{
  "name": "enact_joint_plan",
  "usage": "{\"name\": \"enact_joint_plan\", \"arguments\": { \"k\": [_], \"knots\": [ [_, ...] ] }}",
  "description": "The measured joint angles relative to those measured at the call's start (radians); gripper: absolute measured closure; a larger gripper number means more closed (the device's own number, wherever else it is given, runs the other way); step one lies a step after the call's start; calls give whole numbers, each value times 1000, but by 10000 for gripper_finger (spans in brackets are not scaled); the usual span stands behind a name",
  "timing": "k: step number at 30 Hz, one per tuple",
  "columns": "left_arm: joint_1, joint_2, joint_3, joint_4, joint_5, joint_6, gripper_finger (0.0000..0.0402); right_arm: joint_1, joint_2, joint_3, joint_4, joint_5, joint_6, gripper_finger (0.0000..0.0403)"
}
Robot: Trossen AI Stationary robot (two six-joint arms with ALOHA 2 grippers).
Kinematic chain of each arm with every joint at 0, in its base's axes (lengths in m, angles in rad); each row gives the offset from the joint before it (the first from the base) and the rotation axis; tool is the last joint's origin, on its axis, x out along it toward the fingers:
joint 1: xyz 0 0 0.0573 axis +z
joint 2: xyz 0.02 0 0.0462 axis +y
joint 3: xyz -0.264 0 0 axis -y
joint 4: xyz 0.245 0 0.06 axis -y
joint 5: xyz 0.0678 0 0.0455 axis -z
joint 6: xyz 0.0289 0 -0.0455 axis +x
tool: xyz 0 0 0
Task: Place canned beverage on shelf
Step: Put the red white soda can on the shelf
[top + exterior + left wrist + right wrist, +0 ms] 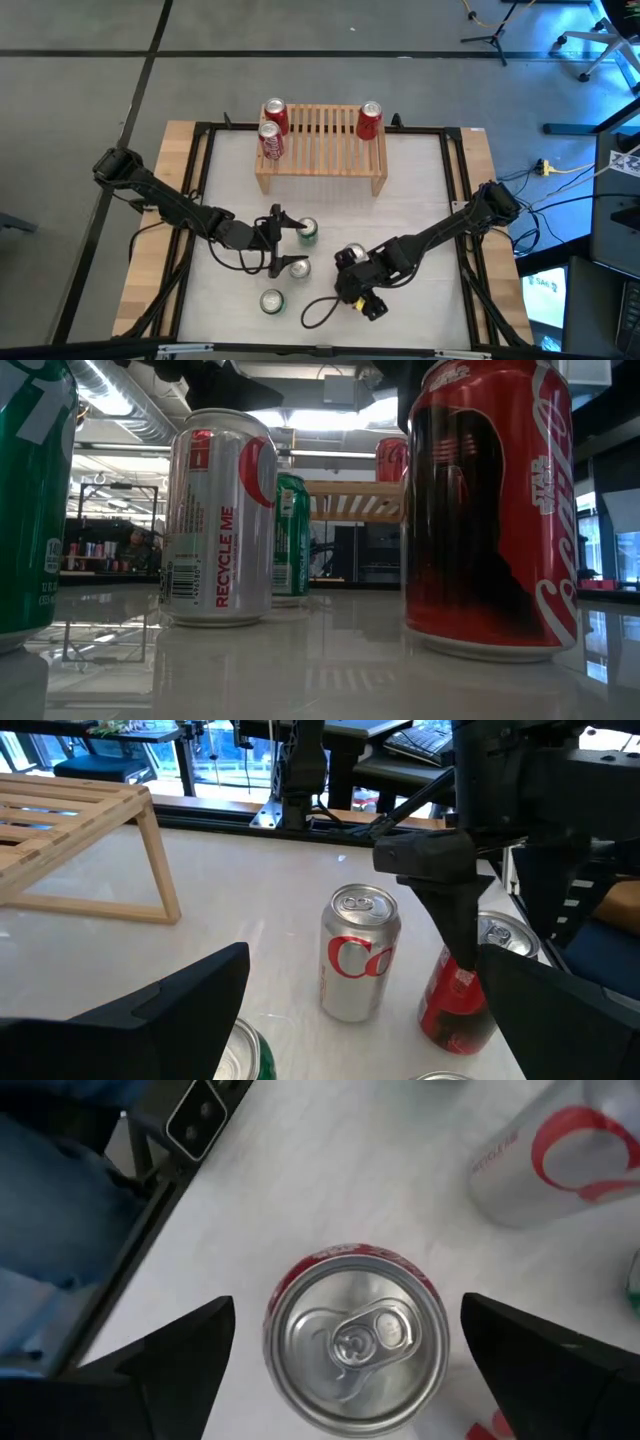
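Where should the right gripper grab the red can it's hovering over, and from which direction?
Take the red can by its round side wall, coming straight down from above. It stands upright, lid up, centred between the right gripper's open fingers. The silver cans stand apart from it, so the sides look free for both fingers.

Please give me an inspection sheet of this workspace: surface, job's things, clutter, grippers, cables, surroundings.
Surface: white table, wooden edges.
Job's things: shelf at the far side carries three red cans; loose on the table stand a green can, two silver cans, another green can and a red can.
Clutter: nothing seen.
Grippers: left gripper open, beside the green can; right gripper open, above the red can.
Cables: black loop near the right arm.
Surroundings: grey floor, stands, a monitor.
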Motion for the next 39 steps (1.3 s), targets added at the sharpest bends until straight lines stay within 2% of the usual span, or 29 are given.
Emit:
{"name": "enact_joint_plan", "arguments": {
  "k": [5,39],
  "knots": [
    [0,0,0,0,0,0,20,0,-1,0,0,1,-50,22],
    [0,0,0,-1,0,0,20,0,28,-2,-26,-17,-106,30]
  ]
}}
